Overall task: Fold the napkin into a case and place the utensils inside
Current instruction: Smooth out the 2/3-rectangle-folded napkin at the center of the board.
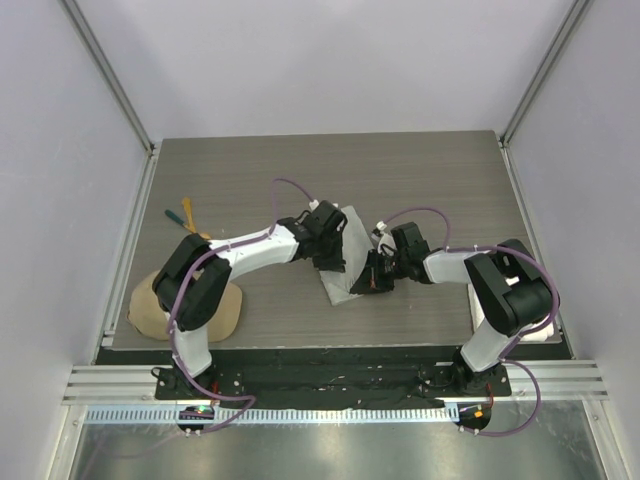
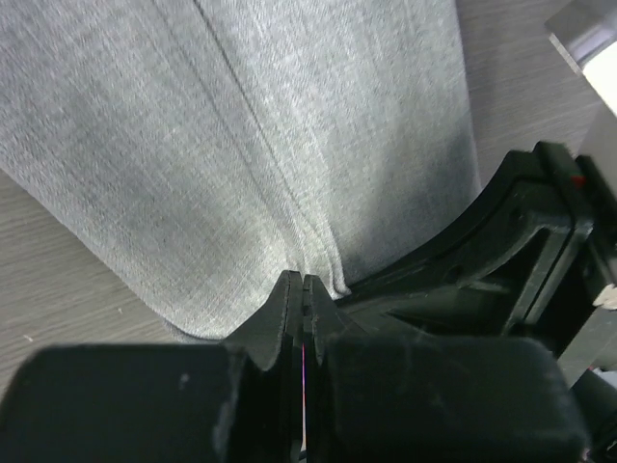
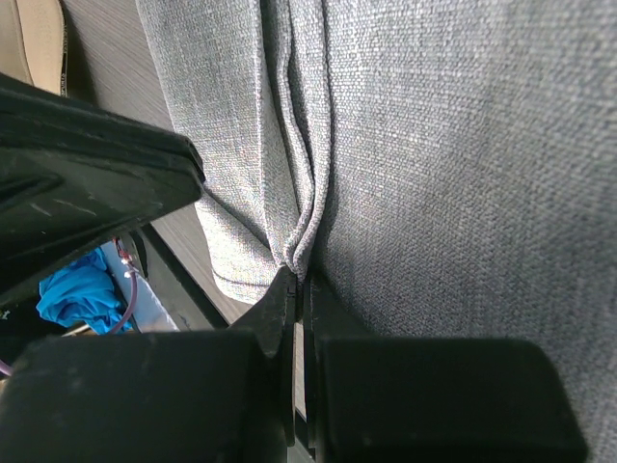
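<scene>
The napkin (image 1: 356,235) lies mid-bench (image 1: 250,170) as a folded strip; I see the left gripper (image 2: 302,286) shut and empty over it and the right gripper (image 3: 295,282) closed on a thin pinch of it. Risks, I judge: cloth slipping free; unequal pulls undoing the fold; utensils (image 1: 186,214) well apart, left.

Far table (image 1: 400,170) lies open; utensils (image 1: 183,214) and cap (image 1: 145,310) seemingly crowd the left.

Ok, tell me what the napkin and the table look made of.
The napkin looks like woven cloth, light grey and matte: fine weave threads show and it creases softly. The table is probably wood-look laminate, grey-brown and matte: straight even grain streaks, though real wood is possible.
</scene>
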### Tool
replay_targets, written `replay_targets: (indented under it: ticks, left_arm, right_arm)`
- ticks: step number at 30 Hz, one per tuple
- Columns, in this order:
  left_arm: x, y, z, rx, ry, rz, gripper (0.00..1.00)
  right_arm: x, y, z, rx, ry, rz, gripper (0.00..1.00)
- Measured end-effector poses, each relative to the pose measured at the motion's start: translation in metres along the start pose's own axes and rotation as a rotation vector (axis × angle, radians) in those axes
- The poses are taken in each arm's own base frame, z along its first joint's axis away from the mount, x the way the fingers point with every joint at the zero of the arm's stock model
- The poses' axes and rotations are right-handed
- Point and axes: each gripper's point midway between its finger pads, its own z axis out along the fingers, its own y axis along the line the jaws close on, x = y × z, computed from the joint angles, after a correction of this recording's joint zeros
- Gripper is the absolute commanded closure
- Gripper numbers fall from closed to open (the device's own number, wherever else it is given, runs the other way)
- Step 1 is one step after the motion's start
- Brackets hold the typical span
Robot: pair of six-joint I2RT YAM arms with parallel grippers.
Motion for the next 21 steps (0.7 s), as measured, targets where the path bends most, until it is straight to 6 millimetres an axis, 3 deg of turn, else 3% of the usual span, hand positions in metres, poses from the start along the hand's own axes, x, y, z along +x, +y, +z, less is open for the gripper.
replay_targets:
  ticks: [6,11,15,16,19,21]
  left_arm:
    - [-0.002,-0.003,0.001,0.011,-0.012,-0.024,1.0]
    - [0.017,0.007,0.008,-0.016,0.023,-0.051,1.0]
    - [0.036,0.014,0.012,-0.036,0.057,-0.039,1.0]
    - [0.037,0.013,0.013,-0.036,0.059,-0.036,1.0]
    - [0.036,0.009,0.018,-0.031,0.065,-0.033,1.0]
    - [0.035,0.005,0.02,-0.019,0.066,-0.033,1.0]
  right_arm:
    - [0.0,0.0,-0.001,0.006,-0.002,0.008,0.95]
    - [-0.001,0.002,-0.005,0.015,-0.01,0.019,0.93]
    - [-0.001,0.005,-0.008,0.022,-0.012,0.023,0.79]
    - [-0.001,0.006,-0.01,0.029,-0.011,0.026,0.7]
    - [-0.008,0.008,-0.02,0.082,-0.024,0.013,0.53]
    - [-0.019,0.014,-0.03,0.121,-0.054,-0.025,0.46]
